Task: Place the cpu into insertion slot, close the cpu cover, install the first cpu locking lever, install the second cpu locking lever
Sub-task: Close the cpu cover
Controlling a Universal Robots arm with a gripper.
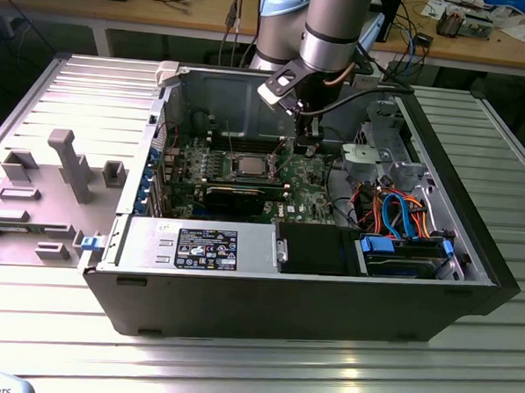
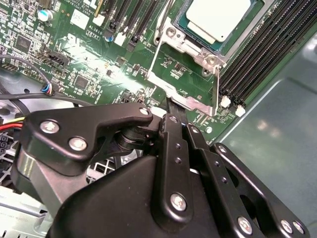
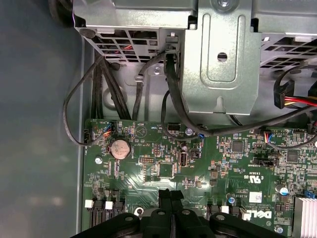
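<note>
**Exterior view.** The computer case (image 1: pixel 328 292) lies open on the ribbed metal bench (image 1: pixel 236 371). The cpu (image 1: pixel 249 167) is a small square with a pale grey top. It sits on the green board (image 1: pixel 310 203) near the middle of the case. The gripper (image 1: pixel 305 149) hangs from the arm at about 3 o'clock of the cpu, near it. A long black graphics card (image 1: pixel 236 195) lies at 6 o'clock of the cpu.

**Second wrist view.** The cpu (image 2: pixel 218 17) shows a dull silver lid on a green carrier. It is seated flat in the insertion slot (image 2: pixel 193 45), whose silver rim carries screws. The cpu cover (image 2: pixel 183 96) is a thin silver frame with a large square cut-out. It is swung open, away from the chip, and green board shows through the opening. On the gripper (image 2: pixel 172 106), the fingers (image 2: pixel 173 129) are clenched together with nothing seen between them. The fingertips are at the cover's free edge, but whether they touch it cannot be told. Long black memory slots (image 2: pixel 257 49) run just beside the slot.

**First wrist view.** The gripper (image 3: pixel 171 194) again has its fingers pressed together, over the board. This view adds a round coin cell (image 3: pixel 119 148), a grey drive cage (image 3: pixel 223 54) and black cables (image 3: pixel 173 99) running between cage and board.
</note>
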